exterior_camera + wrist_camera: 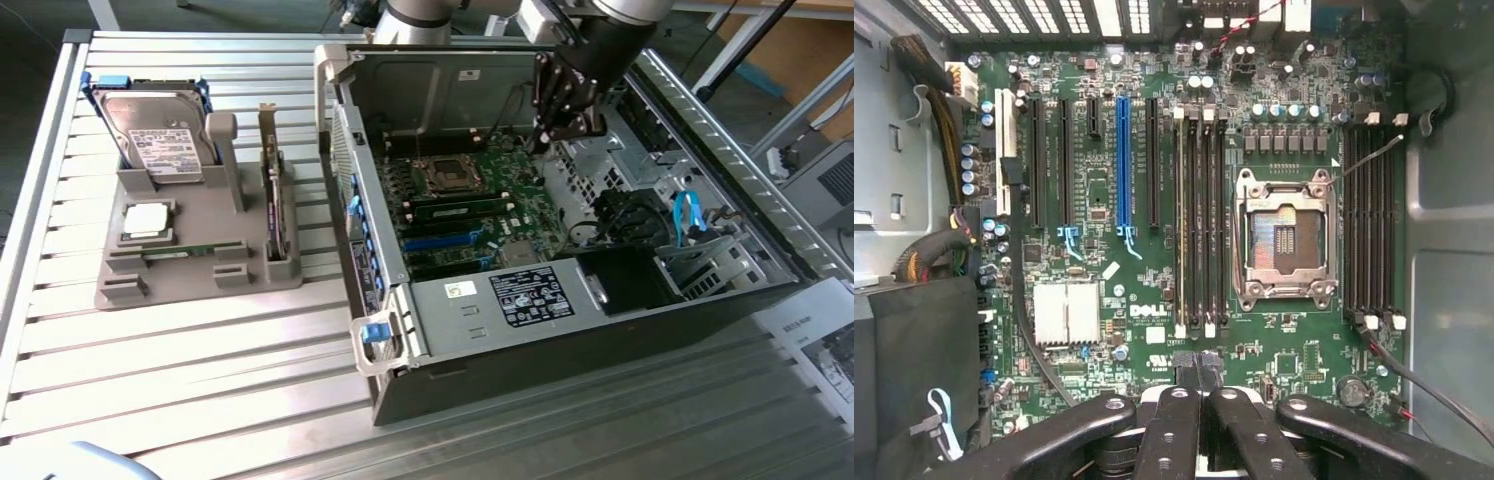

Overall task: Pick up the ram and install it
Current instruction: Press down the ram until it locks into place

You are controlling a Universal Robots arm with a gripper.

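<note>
One ram point(180, 250), a thin green stick, lies flat in the grey holder point(134, 290) at the exterior view's left. Another ram point(458, 208) appears to stand seated in a memory slot of the motherboard point(501, 165) inside the open computer case point(561, 350). In the wrist view that ram point(1179, 220) shows edge-on beside the dark empty slots point(1206, 220). My gripper point(558, 135) hangs above the motherboard near the case's back wall, far from the holder. Its fingertips point(1199, 368) are shut together with nothing between them.
The holder also carries a hard drive point(154, 130), a square silver processor point(147, 220) and an upright expansion card point(276, 200). The open processor socket point(1282, 235), blue slot point(1122, 165), cables point(687, 215) and power supply point(534, 295) crowd the case.
</note>
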